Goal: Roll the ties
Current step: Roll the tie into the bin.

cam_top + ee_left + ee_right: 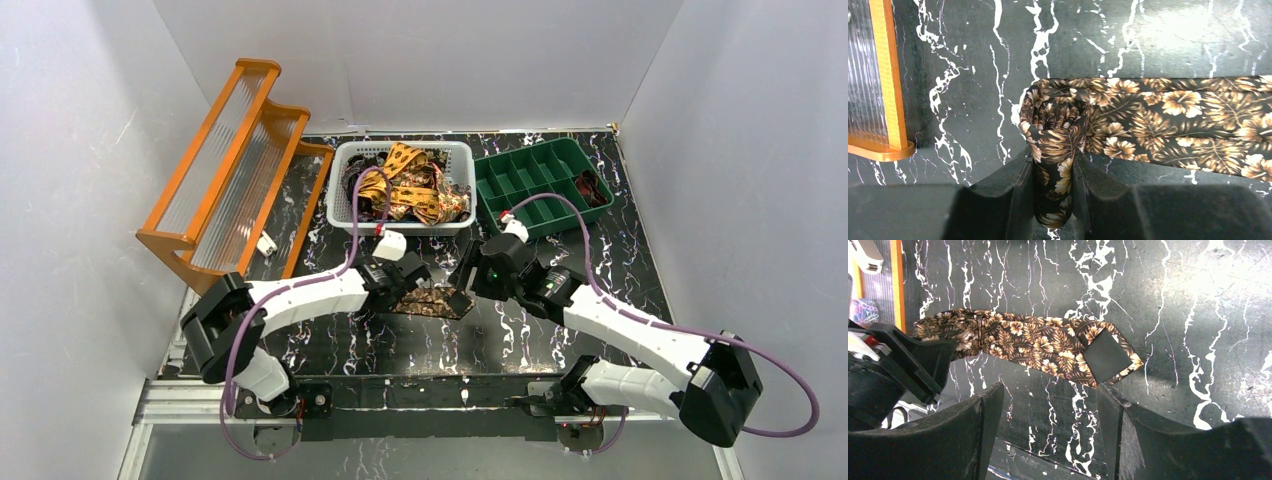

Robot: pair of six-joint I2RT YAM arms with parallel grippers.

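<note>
Black marbled table [500,340], mid-frame: left gripper [1054,180] clamped on tie [1173,120] at rolled end; right gripper [1048,412] fingers spread apart near flat tip.

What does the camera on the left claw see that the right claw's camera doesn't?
Only the left wrist view shows the rolled-up end, a tight coil pinched in the left claw. Only the right wrist view shows the pointed tip lying flat with a black patch, and the right claw open, holding nothing. Both show the same brown leaf-print tie on the black marbled table, plus the orange rack.
</note>
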